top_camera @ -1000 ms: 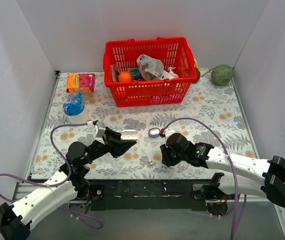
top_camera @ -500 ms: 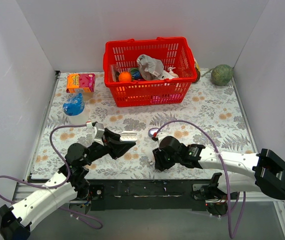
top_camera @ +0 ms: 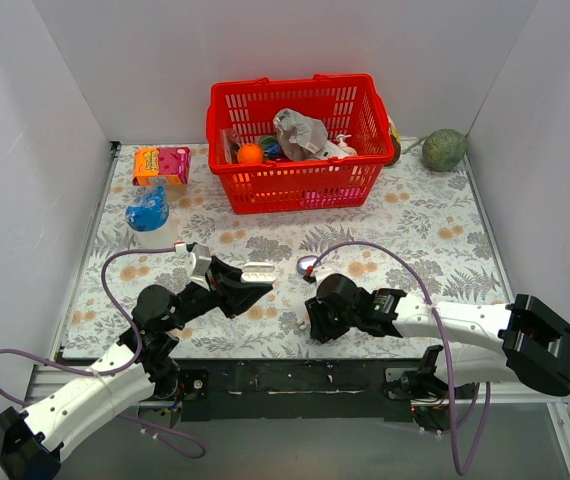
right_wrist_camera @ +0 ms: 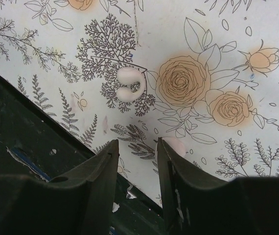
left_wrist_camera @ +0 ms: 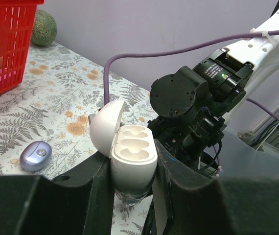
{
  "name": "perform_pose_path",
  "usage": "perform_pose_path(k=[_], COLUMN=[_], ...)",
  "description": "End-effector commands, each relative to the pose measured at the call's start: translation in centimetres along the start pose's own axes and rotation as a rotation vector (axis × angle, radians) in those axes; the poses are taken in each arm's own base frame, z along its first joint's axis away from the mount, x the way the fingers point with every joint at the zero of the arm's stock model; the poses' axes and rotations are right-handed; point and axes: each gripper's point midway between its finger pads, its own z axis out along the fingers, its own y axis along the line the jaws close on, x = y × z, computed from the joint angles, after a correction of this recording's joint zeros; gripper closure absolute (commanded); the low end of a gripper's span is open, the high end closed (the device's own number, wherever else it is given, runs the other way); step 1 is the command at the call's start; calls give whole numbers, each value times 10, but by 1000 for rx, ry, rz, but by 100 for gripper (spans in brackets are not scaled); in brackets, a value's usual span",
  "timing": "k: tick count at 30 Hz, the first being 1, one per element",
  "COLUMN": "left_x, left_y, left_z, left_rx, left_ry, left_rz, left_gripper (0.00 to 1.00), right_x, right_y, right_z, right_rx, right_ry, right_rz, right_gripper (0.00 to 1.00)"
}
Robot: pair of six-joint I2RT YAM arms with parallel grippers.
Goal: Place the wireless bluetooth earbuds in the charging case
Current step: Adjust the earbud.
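My left gripper is shut on the white charging case and holds it above the table, lid open. In the left wrist view the case shows three empty hollows. My right gripper points down at the table near its front edge. In the right wrist view it is open and empty just above the cloth. A pale whitish earbud lies on the cloth ahead of the fingers. A second pale piece lies partly hidden behind the right finger. No purple buds show.
A closed lavender oval case lies between the arms; it also shows in the left wrist view. A red basket with several items stands at the back. An orange-pink box, a blue bottle and a green ball stand around it. The black table edge lies beside the right fingers.
My right gripper has moved left and toward the near edge, down over the cloth. My left gripper has stayed in place with the case.
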Motion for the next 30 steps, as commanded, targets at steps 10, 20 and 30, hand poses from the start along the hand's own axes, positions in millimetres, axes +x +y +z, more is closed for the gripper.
perform_pose_path(k=[10, 20, 30], left_x=[2, 3, 3], left_y=[1, 2, 2], left_z=[0, 1, 1], left_rx=[-1, -5, -7], left_ry=[4, 5, 9], left_rz=[-6, -8, -14], left_gripper=[100, 100, 100], right_x=[5, 11, 22], right_y=[-5, -11, -20], right_z=[-2, -6, -2], right_rx=[21, 47, 79], right_ry=[-4, 0, 26], right_rz=[33, 51, 66], right_gripper=[55, 56, 56])
